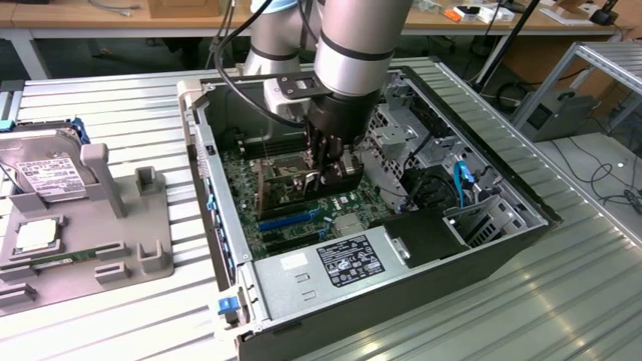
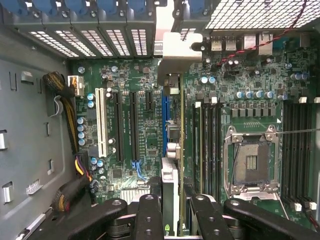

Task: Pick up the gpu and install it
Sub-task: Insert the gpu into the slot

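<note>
The gpu [image 2: 170,190] appears edge-on in the wrist view, running from between the fingers out to its pale metal bracket [image 2: 176,50] near the case's rear slot covers. My gripper [image 2: 175,212] is shut on the gpu, with one black finger [image 2: 149,215] on each side of it. The card stands upright over the motherboard, lined up along the blue expansion slot [image 2: 164,125]. In the exterior view, the gripper [image 1: 331,162] reaches down into the open computer case [image 1: 482,248] and holds the gpu [image 1: 344,179] just above the green board.
A white slot [image 2: 105,122], an empty CPU socket [image 2: 251,162] and memory slots [image 2: 207,145] flank the card. The power supply [image 1: 341,263], a drive cage [image 1: 401,139] and a blue cable [image 1: 461,180] crowd the case. A grey fixture [image 1: 110,218] on the exterior view's left holds a hard drive [image 1: 45,177].
</note>
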